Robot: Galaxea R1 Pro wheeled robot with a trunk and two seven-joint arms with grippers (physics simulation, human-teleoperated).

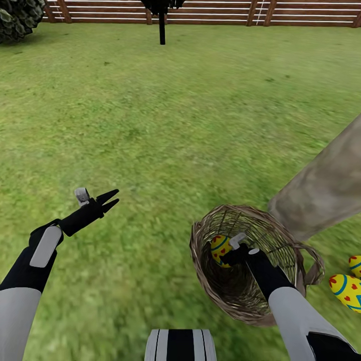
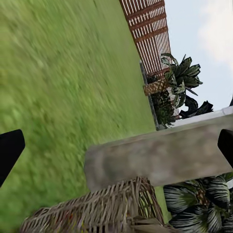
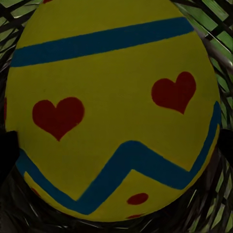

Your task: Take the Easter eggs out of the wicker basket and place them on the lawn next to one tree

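The wicker basket (image 1: 198, 235) sits upright on the lawn (image 1: 165, 115), right beside the thick pale tree (image 1: 326, 190). One yellow Easter egg (image 1: 219, 247) with blue bands lies inside it. My right gripper (image 1: 227, 252) reaches into the basket, open, with a dark finger (image 3: 7, 150) at either side of that egg (image 3: 116, 107). Two more eggs (image 1: 347, 291) (image 1: 356, 264) lie on the grass next to the trunk. My left gripper (image 1: 113, 197) hovers open over bare grass to the basket's left. Its wrist view looks at the basket (image 2: 97, 208) and trunk (image 2: 160, 155).
A brown slat fence (image 1: 215, 12) bounds the far side of the lawn. A thin black-leaved tree (image 1: 161, 27) stands before it and a dark bush (image 1: 15, 17) at the far left. Palm-like plants (image 2: 174, 87) stand near the fence. My base (image 1: 180, 345) is at the near edge.
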